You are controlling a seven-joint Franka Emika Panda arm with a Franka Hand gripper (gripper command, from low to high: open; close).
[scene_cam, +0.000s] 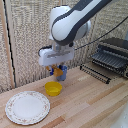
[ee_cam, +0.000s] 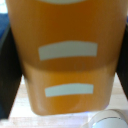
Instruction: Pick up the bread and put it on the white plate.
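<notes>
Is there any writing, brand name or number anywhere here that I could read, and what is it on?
None can be read.
Bread: two pale bars in the wrist view, no letters on them.
Plate: only a faint speckled rim pattern.
Metal rack and end effector: no legible marks; the picture is too blurred for small print.

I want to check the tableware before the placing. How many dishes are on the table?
3. The white plate lies at the exterior view's left front. The yellow bowl stands behind it, under the gripper, which holds the bread. A blue cup is partly hidden behind the bread.
</notes>
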